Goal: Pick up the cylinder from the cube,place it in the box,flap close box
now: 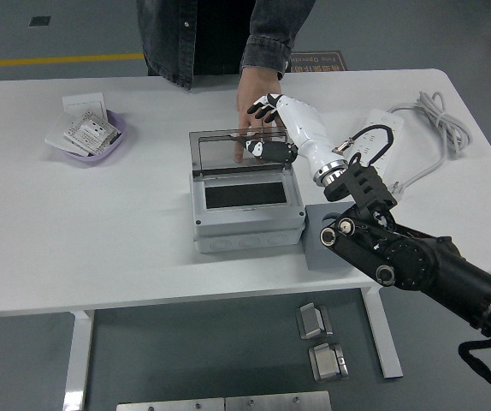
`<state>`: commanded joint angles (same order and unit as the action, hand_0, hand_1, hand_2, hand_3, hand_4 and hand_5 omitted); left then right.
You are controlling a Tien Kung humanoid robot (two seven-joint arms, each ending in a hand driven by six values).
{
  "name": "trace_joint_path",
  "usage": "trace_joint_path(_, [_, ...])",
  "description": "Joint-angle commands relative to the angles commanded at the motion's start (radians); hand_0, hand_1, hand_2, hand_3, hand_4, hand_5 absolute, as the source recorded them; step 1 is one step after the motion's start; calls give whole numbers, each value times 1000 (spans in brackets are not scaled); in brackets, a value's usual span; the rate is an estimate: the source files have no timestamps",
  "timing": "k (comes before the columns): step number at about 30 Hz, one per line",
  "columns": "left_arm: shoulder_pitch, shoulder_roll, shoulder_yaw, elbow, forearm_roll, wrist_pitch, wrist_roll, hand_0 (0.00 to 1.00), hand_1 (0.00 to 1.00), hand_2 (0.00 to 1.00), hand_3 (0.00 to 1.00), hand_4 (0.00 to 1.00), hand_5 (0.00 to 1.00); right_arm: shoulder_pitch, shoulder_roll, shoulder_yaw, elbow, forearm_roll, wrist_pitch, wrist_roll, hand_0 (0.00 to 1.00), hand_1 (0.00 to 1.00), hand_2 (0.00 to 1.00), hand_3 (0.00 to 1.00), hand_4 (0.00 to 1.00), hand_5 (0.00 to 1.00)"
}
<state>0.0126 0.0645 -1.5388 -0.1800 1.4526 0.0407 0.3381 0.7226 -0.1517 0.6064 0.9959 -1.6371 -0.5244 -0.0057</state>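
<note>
The right hand (pixel 269 128) reaches in from the lower right on a black arm (pixel 417 265) and sits over the far right corner of the grey box (pixel 245 212), at the edge of its clear lid (pixel 228 152). The white fingers with black tips (pixel 263 108) are loosely curled and spread; the thumb lies against the lid's right end. Whether they actually grip the lid edge or only rest on it cannot be told, and nothing else is in the hand.

The lid stands open behind the box, tilted back, and the dark opening (pixel 244 195) in the box top shows below it. The cylinder cannot be made out anywhere; the inside of the box is too dark to read. A grey cube (pixel 324 244) sits just beside the box's right wall, near the table's front edge, partly under the arm.

A person stands at the far side; the person's hand (pixel 251 101) reaches down to the lid's far edge, just beside the robot's fingers.

The white table (pixel 100 231) is bare to the left of and in front of the box. A purple dish (pixel 109 147) of paper packets lies well apart at far left. A power strip (pixel 381 137) and its cable (pixel 438 116) lie to the right, close behind the arm.
</note>
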Motion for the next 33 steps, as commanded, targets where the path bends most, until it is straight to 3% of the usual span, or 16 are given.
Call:
trace_joint_path(7, [2,0,-2,0,-2,1,-1,641,639,474,612,683,330,-60,-58,-17,74,35,-14,12,644,529,586,599,835,256])
trace_joint_path(21, [2,1,-2,0,-9,2,-5,640,638,473,611,683,328,-133,-130,-27,225,27,-31,2,636,512,588,595,830,256])
trace_joint_path(27, [3,2,-2,0,-10,3,-5,640,639,474,611,682,328,-147,-146,-50,272,37,-37,2,634,506,597,595,827,254])
trace_joint_path(33, [2,3,-2,0,-10,3,-5,640,639,474,612,683,327,-139,-136,-87,270,60,-39,7,628,506,600,595,824,253])
